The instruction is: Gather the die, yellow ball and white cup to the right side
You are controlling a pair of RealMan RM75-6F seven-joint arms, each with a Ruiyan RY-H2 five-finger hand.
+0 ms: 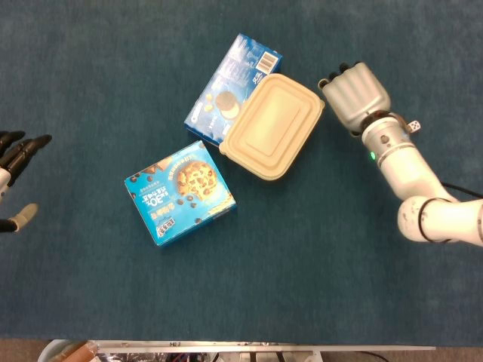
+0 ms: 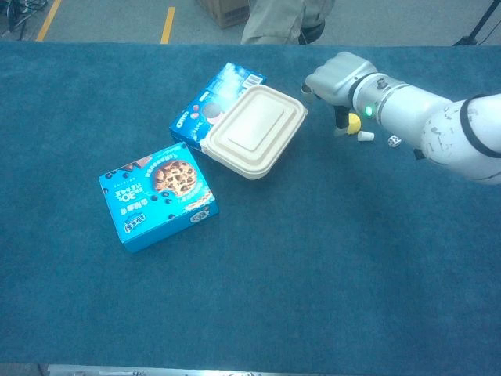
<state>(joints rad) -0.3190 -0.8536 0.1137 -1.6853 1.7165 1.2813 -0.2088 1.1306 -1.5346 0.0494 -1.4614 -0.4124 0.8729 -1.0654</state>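
The right hand (image 2: 335,78) is hovering at the far right of the table (image 2: 313,274), just right of the tan container (image 2: 252,131), fingers curled in and seemingly holding nothing. The ball (image 2: 354,123), cup (image 2: 365,137) and die (image 2: 393,141) are sitting close together just in front and right of it, largely hidden under the wrist from above. They already look gathered, so the hand is best lifting straight up, clear of them, without brushing the ball. The left hand (image 1: 13,177) is hovering open at the left edge.
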